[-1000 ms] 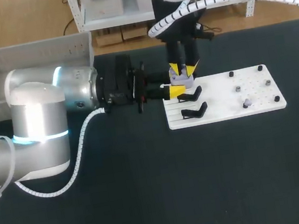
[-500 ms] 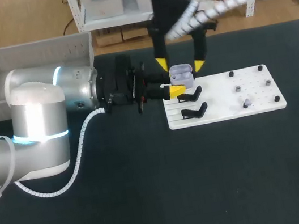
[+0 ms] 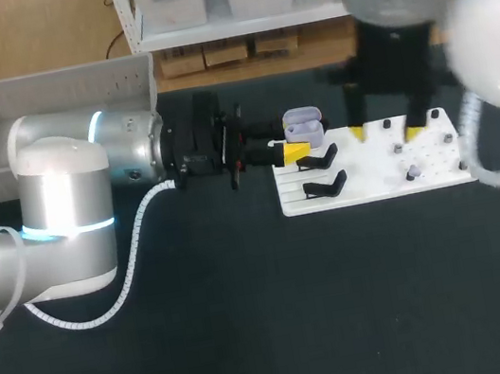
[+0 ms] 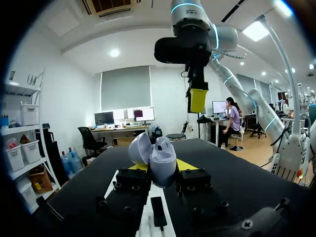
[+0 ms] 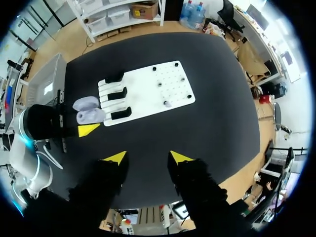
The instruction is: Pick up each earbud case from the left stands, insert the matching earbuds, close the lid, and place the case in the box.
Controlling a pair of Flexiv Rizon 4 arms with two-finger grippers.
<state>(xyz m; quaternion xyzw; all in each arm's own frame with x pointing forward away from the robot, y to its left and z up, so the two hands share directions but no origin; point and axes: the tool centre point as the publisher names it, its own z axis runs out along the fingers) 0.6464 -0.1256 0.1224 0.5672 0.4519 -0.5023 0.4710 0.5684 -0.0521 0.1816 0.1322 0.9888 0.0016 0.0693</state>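
At the left end of the white board (image 3: 380, 186), the left gripper (image 3: 295, 139) holds the earbud case (image 3: 303, 127). Its two fingers press the case from both sides. The lid is up, so the case is open. From the left wrist view, it is hard to tell if an earbud already sits inside.

The right gripper (image 3: 384, 132) hangs over the other end of the board. Its fingers are spread and hold nothing. One small earbud sits on that end, among little black pegs.

The step looks like this: fill the open case with its earbuds. Next, the right gripper likely needs to go down on one small earbud, pinch it softly and carry it to the case. The earbud is tiny, so the fingers must line up well. The left gripper should keep the case steady. The lid is not shut yet, and the case is not in the grey box (image 3: 50, 81) at the far left.

A second ago, the right gripper was right on the case, fingers close together. Half a second ago, it was higher, with its fingers spread on both sides of the case. Now it has moved away to the right. The left arm and the case have not moved.
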